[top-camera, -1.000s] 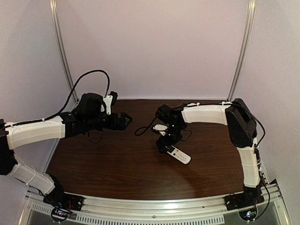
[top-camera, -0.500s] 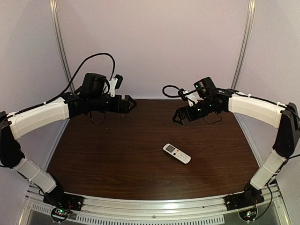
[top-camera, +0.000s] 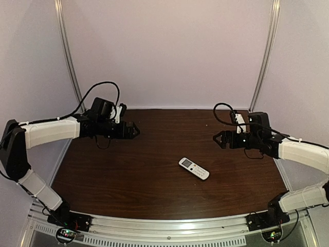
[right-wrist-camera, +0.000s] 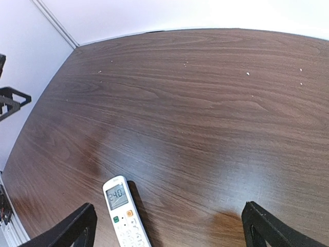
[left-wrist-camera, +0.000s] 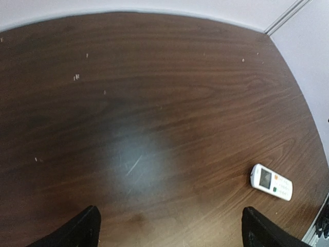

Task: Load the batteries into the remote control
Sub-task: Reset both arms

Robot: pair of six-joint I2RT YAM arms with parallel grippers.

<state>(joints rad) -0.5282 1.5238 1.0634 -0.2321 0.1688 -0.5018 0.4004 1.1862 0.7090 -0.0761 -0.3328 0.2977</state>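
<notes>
The white remote control [top-camera: 194,168] lies face up on the brown table, its greyish display reading 24.0 and its buttons showing. It also shows at the right edge of the left wrist view [left-wrist-camera: 271,181] and at the bottom of the right wrist view [right-wrist-camera: 126,212]. My left gripper [top-camera: 134,130] is open and empty, held above the table's back left. My right gripper [top-camera: 218,139] is open and empty, held above the table to the right of the remote. No batteries are in view.
The table [top-camera: 128,175] is dark brown wood, walled by pale panels at the back and sides. A metal rail [top-camera: 169,229] runs along the near edge. Cables loop off both wrists.
My right gripper has let go of the remote, lifted off it and drawn back to the right. My left arm rose, then drew back left and lowered. The remote has stayed in place.
</notes>
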